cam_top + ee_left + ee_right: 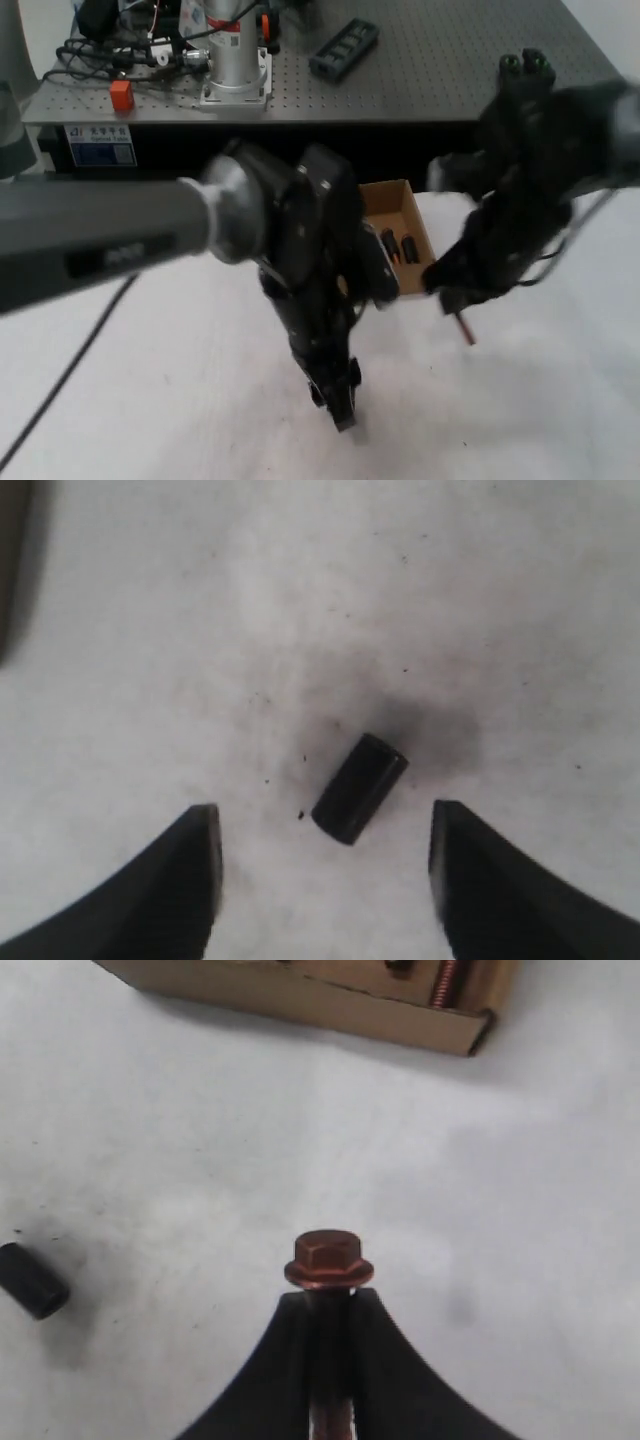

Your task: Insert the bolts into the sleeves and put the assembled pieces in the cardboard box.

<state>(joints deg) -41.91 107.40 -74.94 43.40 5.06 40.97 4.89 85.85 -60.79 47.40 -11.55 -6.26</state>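
A short black sleeve (360, 787) lies on the white cloth, between and just ahead of the fingers of my open left gripper (325, 880), apart from both. In the high view that gripper (340, 405) hangs low over the cloth near the front. My right gripper (328, 1330) is shut on a copper bolt (328, 1260), whose flanged hex head sticks out past the fingertips. The bolt (463, 327) pokes down from the right gripper (452, 290) in the high view. The sleeve (33, 1280) also lies off to one side in the right wrist view.
An open cardboard box (402, 212) sits on the cloth behind the grippers, with dark pieces inside; its wall (300, 1000) is close ahead of the right gripper. A perforated metal bench (450, 60) with a post, cables and a black tray stands beyond.
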